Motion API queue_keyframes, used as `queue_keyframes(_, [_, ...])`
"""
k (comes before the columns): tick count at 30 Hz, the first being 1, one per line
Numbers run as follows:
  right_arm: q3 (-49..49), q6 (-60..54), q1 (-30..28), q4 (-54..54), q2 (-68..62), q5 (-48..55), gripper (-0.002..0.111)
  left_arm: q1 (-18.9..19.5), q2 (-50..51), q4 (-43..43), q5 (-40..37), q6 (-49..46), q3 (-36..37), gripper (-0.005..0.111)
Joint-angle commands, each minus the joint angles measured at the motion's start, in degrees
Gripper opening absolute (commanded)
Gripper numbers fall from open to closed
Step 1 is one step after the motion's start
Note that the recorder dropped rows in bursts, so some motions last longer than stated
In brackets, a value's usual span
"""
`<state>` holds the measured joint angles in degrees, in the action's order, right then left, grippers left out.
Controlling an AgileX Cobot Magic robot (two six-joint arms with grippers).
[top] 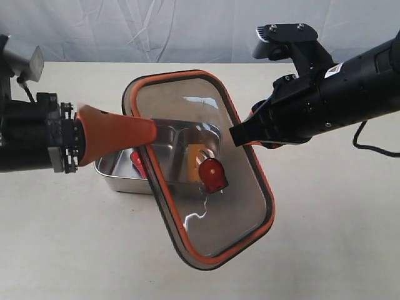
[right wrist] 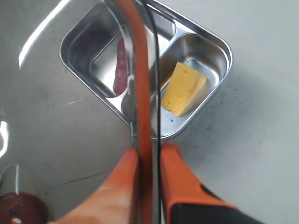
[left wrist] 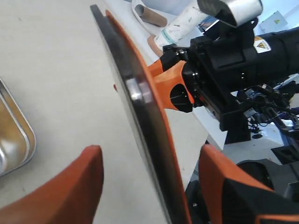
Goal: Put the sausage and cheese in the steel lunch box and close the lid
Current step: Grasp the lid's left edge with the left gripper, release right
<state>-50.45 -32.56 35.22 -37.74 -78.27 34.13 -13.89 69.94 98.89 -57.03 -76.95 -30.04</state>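
Observation:
The lid [top: 212,219], dark and translucent with an orange rim seal and a red valve [top: 212,175], hangs tilted above the steel lunch box [top: 115,178]. My right gripper [top: 240,134] is shut on the lid's right edge, and both fingers press its rim [right wrist: 150,149]. My left gripper [top: 150,132] is open at the lid's left edge. Its fingertips [left wrist: 91,156] straddle the lid [left wrist: 140,107] with gaps on both sides. The sausage [right wrist: 121,70] lies in one compartment and the cheese [right wrist: 183,88] in the other; only the cheese shows through the lid in the exterior view [top: 136,161], [top: 199,156].
The box rests on a beige table [top: 325,237] with a white cloth backdrop [top: 156,25] behind. In the left wrist view, a paper roll [left wrist: 149,16] and equipment lie beyond the table's edge.

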Motion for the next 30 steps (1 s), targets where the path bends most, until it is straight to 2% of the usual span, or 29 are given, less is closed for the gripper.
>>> queue_keyframes(1, [-0.1,-0.5,0.3,-1.3,-0.1,-0.8,-0.001,-2.3,0.1,1.1,4.7,-0.2,-0.3,0.053])
queue_keyframes(4, [-0.1,-0.5,0.3,-1.3,-0.1,-0.3,-0.001,-3.0,0.1,1.1,6.3,-0.2,-0.3,0.042])
queue_keyframes(10, [-0.1,-0.5,0.3,-1.3,-0.1,0.1,-0.001,-3.3,0.1,1.1,7.8,-0.2,-0.3,0.004])
queue_keyframes(11, [-0.1,-0.5,0.3,-1.3,-0.1,0.1,-0.001,-3.3,0.1,1.1,8.1,-0.6,-0.3,0.0])
queue_keyframes(17, [-0.1,-2.6,0.3,-1.3,-0.1,0.1,0.001,-3.3,0.1,1.1,9.5,-1.6,-1.0,0.0])
queue_keyframes(19, [-0.1,-2.8,0.3,-1.2,0.0,0.0,0.013,-3.3,0.1,1.1,9.7,-1.6,-1.9,0.0])
queue_keyframes(22, [-0.1,-2.8,0.3,-1.2,0.4,-0.9,0.037,-3.3,0.1,1.1,9.7,-1.6,-3.5,0.0])
queue_keyframes(24, [-0.1,-2.8,0.2,-0.9,1.1,-2.0,0.045,-3.3,0.1,1.1,9.7,-2.7,-4.4,0.0])
queue_keyframes(27, [-0.1,-2.8,0.2,1.1,2.9,-4.8,0.046,-3.3,0.1,1.1,11.8,-3.1,-5.5,0.0])
queue_keyframes(30, [-0.1,0.0,0.2,5.2,6.0,-7.6,0.046,-3.3,0.1,-1.5,17.0,-3.1,-6.7,0.0])
